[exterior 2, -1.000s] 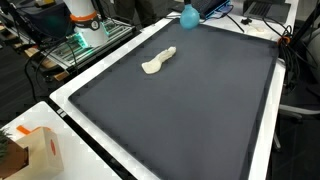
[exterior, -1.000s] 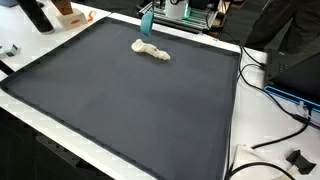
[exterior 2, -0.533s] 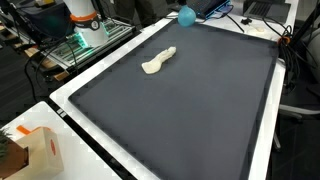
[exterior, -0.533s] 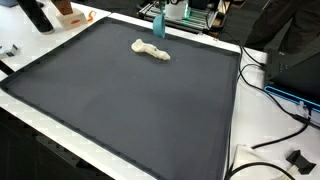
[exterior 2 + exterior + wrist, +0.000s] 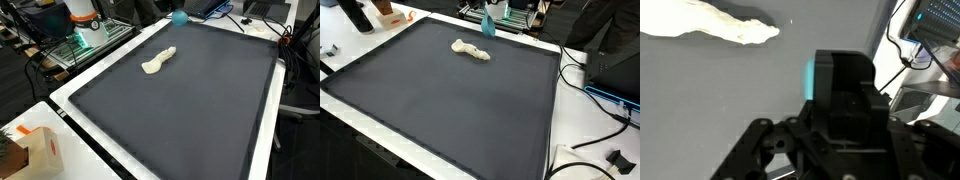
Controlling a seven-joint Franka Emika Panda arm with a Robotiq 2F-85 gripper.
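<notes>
A cream, lumpy, elongated piece (image 5: 471, 50) lies on the dark mat (image 5: 450, 110) near its far edge. It shows in both exterior views (image 5: 158, 61) and at the top left of the wrist view (image 5: 710, 20). My gripper (image 5: 845, 70) fills the lower wrist view as a black block with a teal patch (image 5: 820, 78) on its side. Its fingertips do not show clearly. In both exterior views only a teal shape (image 5: 488, 24) (image 5: 180, 16) shows where the gripper is, at the mat's far edge, a short way from the cream piece and not touching it.
The mat lies on a white table (image 5: 552, 150). Cables (image 5: 595, 95) and dark equipment lie beside the mat. An orange and white box (image 5: 40, 150) stands at a table corner. A rack with green lights (image 5: 85, 45) stands past the mat's edge.
The teal shape at the gripper has moved sideways along the mat's far edge. The cream piece has not moved.
</notes>
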